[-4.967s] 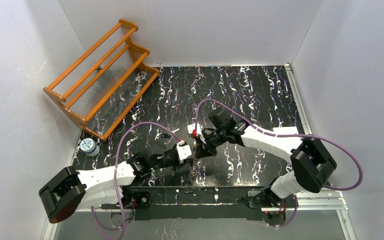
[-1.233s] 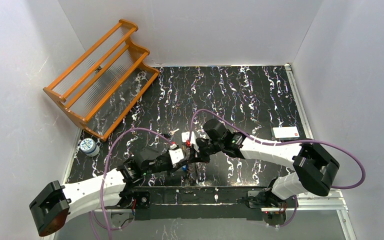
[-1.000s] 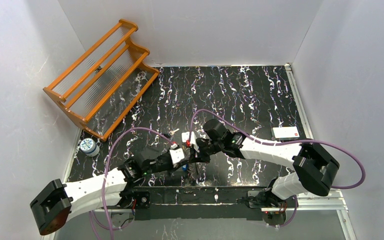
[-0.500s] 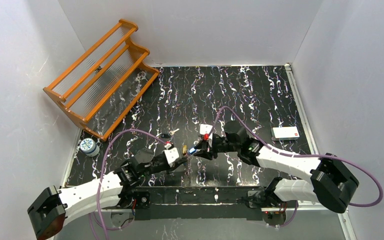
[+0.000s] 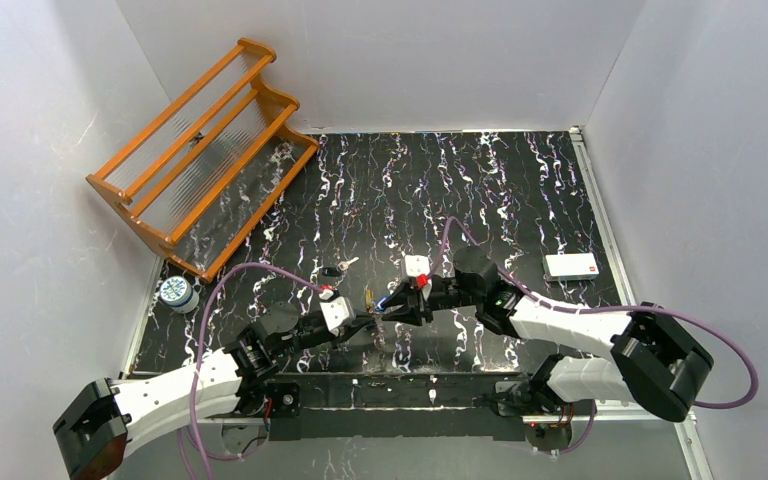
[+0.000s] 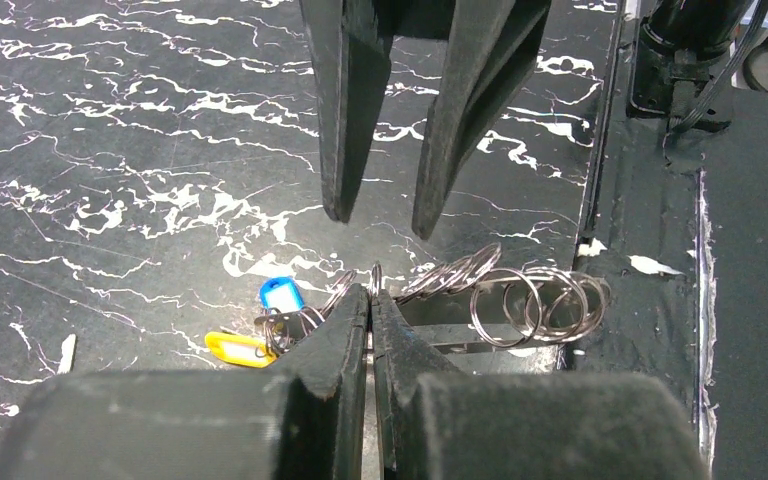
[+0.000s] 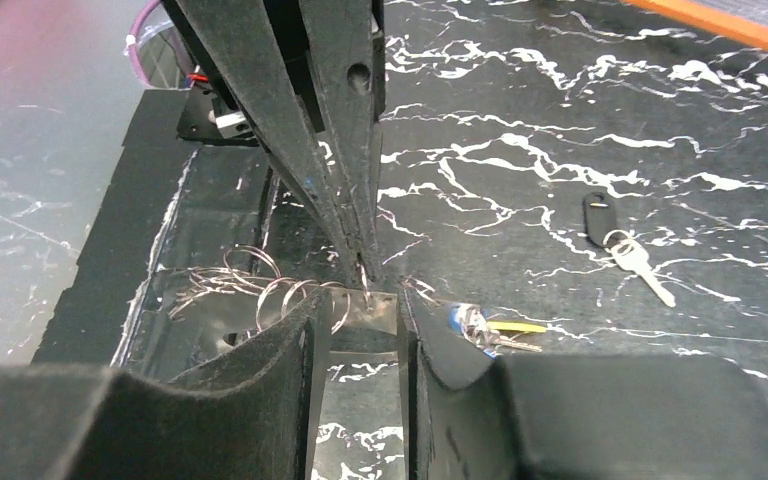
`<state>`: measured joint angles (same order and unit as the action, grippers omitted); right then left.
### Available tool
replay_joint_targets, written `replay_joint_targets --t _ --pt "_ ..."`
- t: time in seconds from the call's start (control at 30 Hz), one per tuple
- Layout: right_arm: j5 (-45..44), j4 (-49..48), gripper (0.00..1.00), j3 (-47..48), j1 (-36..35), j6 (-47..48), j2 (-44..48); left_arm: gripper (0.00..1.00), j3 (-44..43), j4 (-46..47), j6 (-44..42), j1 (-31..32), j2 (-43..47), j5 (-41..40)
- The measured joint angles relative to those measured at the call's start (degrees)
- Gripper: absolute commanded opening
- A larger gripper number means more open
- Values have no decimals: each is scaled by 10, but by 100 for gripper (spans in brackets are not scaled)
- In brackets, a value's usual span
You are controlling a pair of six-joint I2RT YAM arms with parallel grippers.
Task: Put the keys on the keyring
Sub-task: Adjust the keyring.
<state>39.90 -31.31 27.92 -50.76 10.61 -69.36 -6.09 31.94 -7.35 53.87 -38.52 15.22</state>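
**Item:** keyring (image 6: 520, 300), a string of linked silver wire rings. It is held up above the near edge of the table (image 6: 110, 150), between my two claws.

**Attached at one end:** blue-tagged key (image 6: 280, 295) and yellow-tagged key (image 6: 235, 347).

**Loose:** black-headed key (image 7: 625, 245), lying farther in on the table, well apart from the rings.

**Step in hand (my judgement):** get a second hold on the rings so a coil can be spread for the next key.
- I would keep the left pinch firm and steady.
- I would ease the right claw onto a single loop just beside that pinch, never a bundle.
- Thin wire slips and springs, so I would check the wrist view before closing.

**Left claw (image 6: 370, 300):** fingers together, clamped on one ring at the very tips.

**Right claw (image 6: 380, 215):** fingers partly apart, facing the left claw tip to tip and near the rings. I see nothing gripped.
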Motion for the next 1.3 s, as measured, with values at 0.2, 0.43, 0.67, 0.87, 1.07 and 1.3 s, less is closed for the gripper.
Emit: replay_joint_targets --t 0.2,0.43,0.67,0.87,1.07,1.3 --pt "26 -18 35 0 0 -15 -42 0 0 7 4 0 0 0" --pt "38 -27 30 0 0 -21 -65 0 0 10 6 0 -1 2" --pt "50 -45 24 2 0 -32 -78 0 0 10 8 0 -3 5" --pt "56 -48 1 16 2 -33 -91 0 0 10 10 0 -3 5" --pt "65 -40 1 21 3 -28 -97 15 0 9 16 -1 -3 4" --pt "37 0 1 26 3 -18 -81 81 -2 5 49 0 24 -38"
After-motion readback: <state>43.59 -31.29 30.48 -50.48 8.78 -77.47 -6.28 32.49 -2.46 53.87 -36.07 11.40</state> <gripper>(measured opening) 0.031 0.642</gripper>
